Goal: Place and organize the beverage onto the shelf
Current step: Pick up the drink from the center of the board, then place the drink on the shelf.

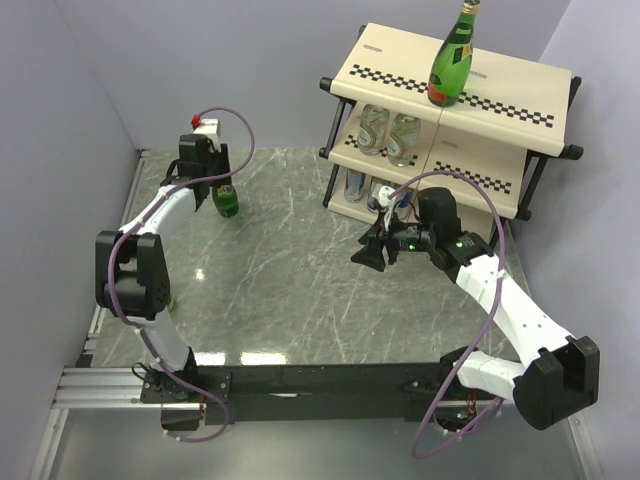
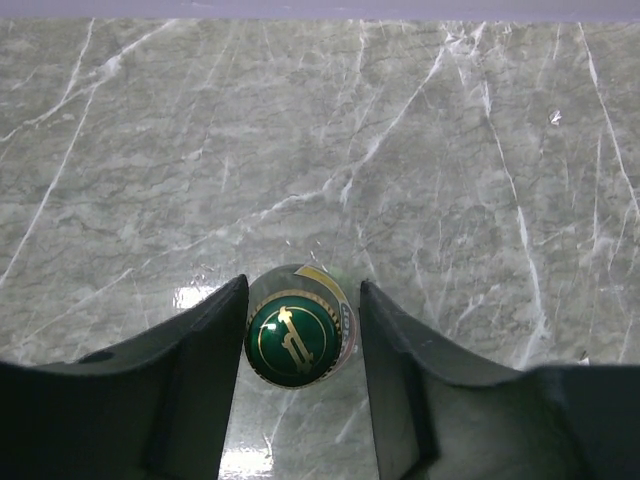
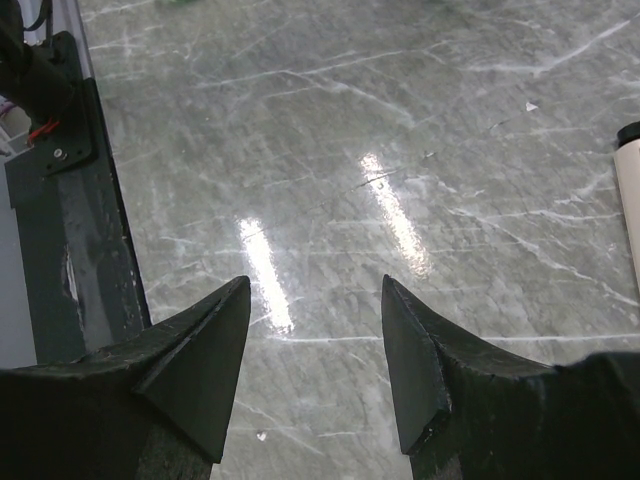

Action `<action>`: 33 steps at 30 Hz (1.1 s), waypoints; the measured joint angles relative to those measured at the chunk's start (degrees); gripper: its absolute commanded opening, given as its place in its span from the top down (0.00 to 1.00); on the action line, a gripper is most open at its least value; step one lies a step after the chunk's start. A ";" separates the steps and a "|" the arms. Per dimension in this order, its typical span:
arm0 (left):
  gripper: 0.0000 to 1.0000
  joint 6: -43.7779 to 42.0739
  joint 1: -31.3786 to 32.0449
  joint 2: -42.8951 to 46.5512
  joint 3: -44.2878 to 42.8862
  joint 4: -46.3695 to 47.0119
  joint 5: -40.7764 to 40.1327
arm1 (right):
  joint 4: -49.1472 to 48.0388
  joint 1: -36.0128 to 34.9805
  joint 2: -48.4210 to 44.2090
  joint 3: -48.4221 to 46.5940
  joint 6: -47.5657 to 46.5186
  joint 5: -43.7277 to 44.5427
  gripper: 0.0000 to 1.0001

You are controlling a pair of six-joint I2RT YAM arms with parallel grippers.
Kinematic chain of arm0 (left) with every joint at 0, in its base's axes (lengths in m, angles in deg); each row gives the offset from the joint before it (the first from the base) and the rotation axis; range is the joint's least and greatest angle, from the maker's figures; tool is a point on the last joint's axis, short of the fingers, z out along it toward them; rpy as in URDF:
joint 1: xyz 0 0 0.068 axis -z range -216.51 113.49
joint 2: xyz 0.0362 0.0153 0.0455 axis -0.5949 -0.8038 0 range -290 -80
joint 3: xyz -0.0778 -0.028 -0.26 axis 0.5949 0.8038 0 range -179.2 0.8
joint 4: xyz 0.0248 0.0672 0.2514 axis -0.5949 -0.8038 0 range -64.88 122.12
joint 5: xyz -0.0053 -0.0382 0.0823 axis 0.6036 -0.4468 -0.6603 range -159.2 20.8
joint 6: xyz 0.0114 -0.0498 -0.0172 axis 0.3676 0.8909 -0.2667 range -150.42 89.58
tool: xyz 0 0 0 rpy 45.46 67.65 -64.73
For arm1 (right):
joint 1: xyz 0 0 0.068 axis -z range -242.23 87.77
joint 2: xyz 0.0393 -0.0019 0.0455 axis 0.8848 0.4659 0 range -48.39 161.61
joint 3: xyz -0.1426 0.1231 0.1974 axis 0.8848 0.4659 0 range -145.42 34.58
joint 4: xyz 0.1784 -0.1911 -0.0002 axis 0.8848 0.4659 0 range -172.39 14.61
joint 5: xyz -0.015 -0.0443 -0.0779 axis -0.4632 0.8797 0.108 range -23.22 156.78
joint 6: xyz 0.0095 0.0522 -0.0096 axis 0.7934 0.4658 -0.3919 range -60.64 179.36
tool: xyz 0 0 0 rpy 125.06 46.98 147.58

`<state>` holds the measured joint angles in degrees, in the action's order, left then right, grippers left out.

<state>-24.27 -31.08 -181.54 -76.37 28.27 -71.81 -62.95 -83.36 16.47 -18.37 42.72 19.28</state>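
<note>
Left arm, upper left of the top view. Left end effector is tilted over a green glass bottle that stands upright on the marble-patterned desk.

- Bottle's long axis is vertical, not in line with the wrist camera; that view shows the round cap and a little of the bottle behind it.
- Fingers flank the cap, one on each side. The picture-left one looks to be touching. A thin gap shows on the other side. Cannot tell whether the pinch is made yet.
- Cap is green with a gold emblem and ring. No letters legible. A yellow label edge peeks out below it.

Right end effector is at mid-right of the top view, high over bare desk, jaws spread with nothing between them. It is well apart from this bottle, so the left arm is clearly the nearer.

Shelf is at upper right, far across the desk from the bottle and just beyond the right arm.

- Top board: one green bottle with a yellow label, upright. Print too small to read.
- Middle tier: two clear bottles side by side.
- Lowest tier: slim cans, count uncertain.

Judgement: the step in hand is the grasp at the bottle neck. After that comes a long carry toward upper right, probably with a handover, since the shelf lies on the right arm's side.
</note>
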 measured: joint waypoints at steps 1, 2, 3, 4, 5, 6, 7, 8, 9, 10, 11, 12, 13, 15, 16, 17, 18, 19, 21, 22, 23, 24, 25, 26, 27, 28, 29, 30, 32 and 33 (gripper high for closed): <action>0.55 0.04 0.00 0.00 0.00 0.00 0.02 | 0.09 0.00 0.04 -0.02 -0.02 0.02 0.38; 0.60 0.00 0.00 0.00 0.00 0.07 0.04 | 0.22 0.00 0.04 -0.02 -0.02 0.02 0.38; 0.72 -0.24 0.00 0.00 0.00 0.17 0.04 | 0.31 0.00 0.04 -0.02 -0.07 0.02 0.38; 0.79 -0.72 -0.04 0.00 0.00 0.33 0.20 | 0.35 0.00 0.07 -0.02 -0.17 0.02 0.38; 0.87 -0.87 -0.04 0.00 0.00 0.35 0.39 | 0.37 0.00 0.11 -0.04 -0.22 0.02 0.38; 1.00 -1.07 -0.02 0.00 0.00 0.48 0.33 | 0.42 0.00 0.15 -0.07 -0.26 0.02 0.38; 1.00 -1.07 0.02 0.00 0.02 0.57 0.37 | 0.50 0.00 0.20 -0.09 -0.37 0.02 0.38; 1.00 -1.22 0.07 0.02 0.09 0.68 0.37 | 0.63 0.00 0.22 -0.13 -0.39 0.04 0.38; 1.00 -1.31 0.17 0.15 0.39 1.14 0.33 | 0.83 0.00 0.22 -0.17 -0.44 0.04 0.38; 1.00 -1.44 0.33 0.66 1.11 1.86 0.35 | 0.83 0.00 0.22 -0.24 -0.55 0.02 0.38; 1.00 -1.57 0.55 1.40 2.10 2.36 0.35 | 0.85 0.00 0.22 -0.28 -0.63 0.02 0.38; 1.00 -1.62 0.85 2.43 3.15 2.36 0.39 | 0.85 0.00 0.24 -0.31 -0.79 0.02 0.38; 1.00 -1.57 1.27 3.43 4.02 2.12 0.48 | 0.87 0.00 0.22 -0.31 -0.85 0.00 0.38; 1.00 -1.51 2.43 5.60 5.77 1.18 0.81 | 0.90 -0.02 0.24 -0.31 -1.05 -0.02 0.38; 1.00 -1.29 3.30 7.02 6.64 0.46 1.14 | 0.90 -0.02 0.24 -0.31 -1.25 -0.17 0.38; 1.00 -1.09 4.15 8.24 7.21 -0.44 1.31 | 0.83 -0.02 0.24 -0.28 -1.33 -0.33 0.38; 1.00 -0.87 5.29 9.73 7.78 -1.29 1.44 | 0.70 -0.09 0.24 -0.26 -1.49 -0.50 0.38; 1.00 -0.70 6.40 11.15 8.24 -1.95 1.57 | 0.44 -0.13 0.22 -0.13 -1.68 -0.70 0.37; 1.00 -0.13 9.09 14.62 9.38 -2.84 1.73 | -1.62 -0.42 0.04 1.01 -1.92 -1.14 0.36; 1.00 0.42 10.29 16.20 9.94 -2.97 1.79 | -3.21 -0.63 -0.33 2.27 -2.12 -1.40 0.36; 1.00 1.01 11.74 18.21 10.80 -3.06 1.90 | -4.81 -1.01 -0.94 4.07 -2.38 -1.64 0.34; 1.00 1.66 13.03 20.22 11.54 -3.17 1.97 | -6.34 -1.42 -1.60 5.88 -2.54 -1.73 0.32; 1.00 2.32 14.23 21.92 12.09 -3.34 2.25 | -7.52 -1.86 -2.21 7.39 -2.60 -1.73 0.30; 1.00 3.13 15.43 23.52 12.63 -3.54 2.56 | -9.05 -2.45 -2.91 9.07 -2.64 -1.68 0.27; 1.00 3.98 16.50 24.92 13.00 -3.82 2.86 | -11.04 -3.19 -3.65 10.95 -2.58 -1.60 0.24; 1.00 4.94 17.79 26.40 13.42 -4.17 3.30 | -13.20 -3.80 -4.33 12.41 -2.64 -1.29 0.20; 1.00 5.79 18.88 27.56 13.88 -4.28 3.50 | -15.96 -4.61 -5.31 14.34 -2.27 -0.72 0.13; 1.00 6.71 20.02 28.70 14.25 -4.61 3.65 | -19.30 -5.49 -6.38 16.39 -1.90 0.22 0.09; 1.00 7.91 22.32 29.92 14.49 -5.35 3.78 | -26.18 -7.61 -8.59 20.46 -0.98 2.78 0.05; 1.00 8.61 23.58 30.36 14.49 -5.86 3.78 | -30.16 -8.72 -9.55 22.45 -0.74 4.07 0.05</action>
<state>-15.66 -7.49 -151.18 -61.88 22.41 -68.03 -93.12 -92.08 6.92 4.08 41.98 23.34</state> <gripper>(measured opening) 0.373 0.934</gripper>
